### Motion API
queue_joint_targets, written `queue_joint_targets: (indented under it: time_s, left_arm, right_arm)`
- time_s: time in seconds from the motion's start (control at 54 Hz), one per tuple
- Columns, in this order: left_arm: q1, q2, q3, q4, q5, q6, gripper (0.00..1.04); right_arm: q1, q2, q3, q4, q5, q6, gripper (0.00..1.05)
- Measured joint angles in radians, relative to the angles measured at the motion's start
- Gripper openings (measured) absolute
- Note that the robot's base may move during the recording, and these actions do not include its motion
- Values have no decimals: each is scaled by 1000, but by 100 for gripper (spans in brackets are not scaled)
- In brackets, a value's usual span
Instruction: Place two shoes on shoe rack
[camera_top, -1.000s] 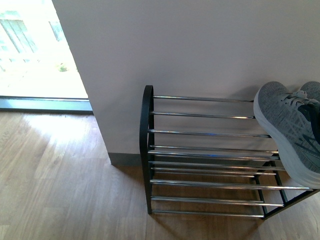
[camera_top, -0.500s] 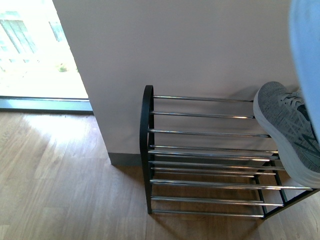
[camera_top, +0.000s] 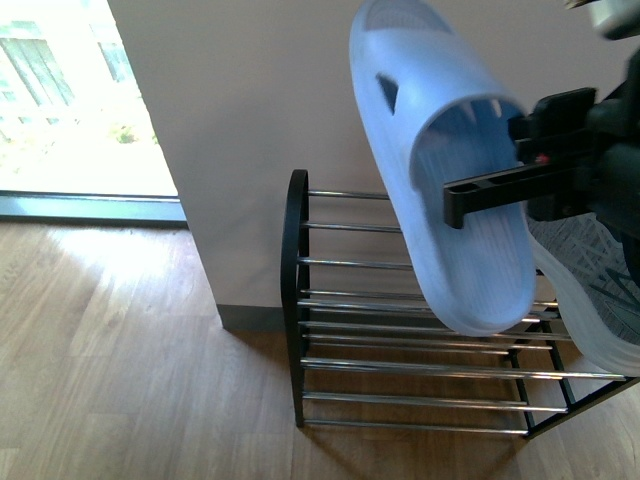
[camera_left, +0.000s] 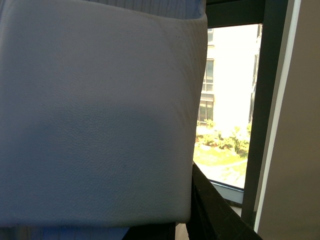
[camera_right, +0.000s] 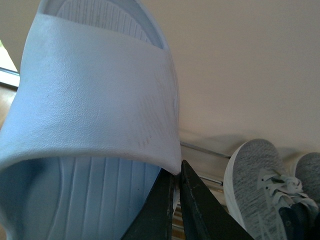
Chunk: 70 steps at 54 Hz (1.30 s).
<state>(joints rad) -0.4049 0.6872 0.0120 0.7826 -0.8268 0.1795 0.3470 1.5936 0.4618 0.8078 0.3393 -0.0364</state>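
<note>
A pale blue slide (camera_top: 440, 170) hangs tilted in the air over the shoe rack (camera_top: 292, 300), sole side to the wall. My right gripper (camera_top: 470, 195) is shut on the edge of its strap, black fingers reaching in from the right. In the right wrist view the fingertips (camera_right: 176, 175) pinch the strap of that slide (camera_right: 90, 100). A pair of grey sneakers (camera_right: 255, 175) rests on the rack's right end, partly hidden in the front view (camera_top: 600, 290). My left gripper (camera_left: 185, 220) is shut on another pale blue slide (camera_left: 95, 115), which fills the left wrist view.
A white wall (camera_top: 260, 100) stands directly behind the rack. A bright window (camera_top: 60, 100) with a dark sill is at the far left. Wooden floor (camera_top: 120, 360) spreads left of and in front of the rack.
The slide and my right gripper have come in from the upper right, moving left and down over the rack. They now cover much of the grey sneaker.
</note>
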Motion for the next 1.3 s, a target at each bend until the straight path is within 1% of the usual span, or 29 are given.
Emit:
queue_joint_targets:
  time_s: [0.185, 0.296, 0.389, 0.5, 0.63, 0.759, 0.889, 1.296]
  left_arm:
    - [0, 0, 0, 0, 0, 0, 2]
    - [0, 0, 0, 0, 0, 0, 2]
    - [0, 0, 0, 0, 0, 0, 2]
    - [0, 0, 0, 0, 0, 0, 2]
    - [0, 0, 0, 0, 0, 0, 2]
    - [0, 0, 0, 0, 0, 0, 2]
    - [0, 0, 0, 0, 0, 0, 2]
    - [0, 0, 0, 0, 0, 0, 2]
  right_arm:
    - [9, 195, 153, -12, 27, 17, 1]
    - [-3, 266, 206, -29, 5, 11, 1]
    - [-21, 306, 225, -28, -6, -30, 1]
    - [-70, 355, 238, -23, -15, -129, 1]
    - [-122, 383, 254, -31, -18, -195, 1]
    - [-206, 445, 291, -10, -18, -270, 1]
    - [-251, 492, 320, -34, -14, -293, 1]
    - [-348, 610, 369, -31, 13, -301, 1]
